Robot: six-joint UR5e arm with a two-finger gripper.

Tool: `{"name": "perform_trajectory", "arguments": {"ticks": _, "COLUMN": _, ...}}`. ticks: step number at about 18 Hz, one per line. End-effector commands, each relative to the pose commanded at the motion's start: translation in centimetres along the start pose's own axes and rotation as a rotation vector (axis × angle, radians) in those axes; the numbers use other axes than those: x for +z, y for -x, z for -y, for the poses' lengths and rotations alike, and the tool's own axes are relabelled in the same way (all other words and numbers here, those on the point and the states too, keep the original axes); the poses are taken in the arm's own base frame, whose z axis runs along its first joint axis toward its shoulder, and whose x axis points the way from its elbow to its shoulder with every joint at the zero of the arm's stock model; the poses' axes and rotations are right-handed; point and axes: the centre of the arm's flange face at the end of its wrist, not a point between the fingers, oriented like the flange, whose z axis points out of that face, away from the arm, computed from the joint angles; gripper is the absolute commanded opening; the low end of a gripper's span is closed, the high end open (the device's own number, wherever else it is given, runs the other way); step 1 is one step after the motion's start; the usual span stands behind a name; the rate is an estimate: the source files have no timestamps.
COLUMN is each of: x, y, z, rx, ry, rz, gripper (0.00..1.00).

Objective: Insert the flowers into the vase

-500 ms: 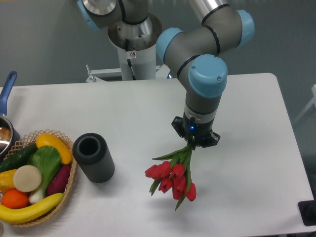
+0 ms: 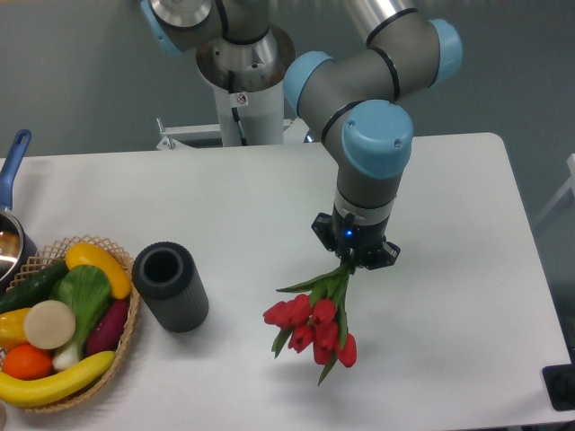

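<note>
Camera: 1 vase (image 2: 171, 285) (upright), 1 flowers (image 2: 314, 323).

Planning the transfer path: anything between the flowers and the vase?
Nothing visible. The flowers hang from the pincer; bare table lies between them and the vase. The wicker basket sits beyond the vase, on the far side from the flowers.

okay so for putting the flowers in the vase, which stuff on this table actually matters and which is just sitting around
Part of the job:
- red tulips, stems held at the gripper
- dark grey ribbed vase, upright, mouth empty

Just lying about:
- wicker basket of toy fruit and vegetables, left of the vase
- pot with a blue handle at the left edge
</note>
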Motion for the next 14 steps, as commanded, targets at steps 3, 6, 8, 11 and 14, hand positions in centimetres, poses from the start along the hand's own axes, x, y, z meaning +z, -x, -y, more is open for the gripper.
{"name": "perform_trajectory", "arguments": {"ticks": 3, "x": -0.3, "y": -1.4, "z": 1.9, "rx": 0.024, "ry": -0.139, "rz": 0.028, "gripper": 0.00}}
{"name": "perform_trajectory", "arguments": {"ticks": 6, "x": -0.7, "y": -3.4, "z": 2.6, "rx": 0.004, "ry": -0.328, "rz": 0.047, "gripper": 0.00}}
{"name": "perform_trajectory", "arguments": {"ticks": 8, "x": -1.4, "y": -4.5, "z": 3.6, "rx": -0.033, "ry": -0.385, "rz": 0.061, "gripper": 0.00}}
{"name": "perform_trajectory", "arguments": {"ticks": 11, "x": -2.7, "y": -6.6, "z": 6.0, "rx": -0.025, "ry": -0.542, "rz": -0.059, "gripper": 0.00}}
{"name": "perform_trajectory", "arguments": {"ticks": 14, "x": -6.0, "y": -7.1, "z": 7.5, "rx": -0.032, "ry": -0.668, "rz": -0.074, "gripper": 0.00}}
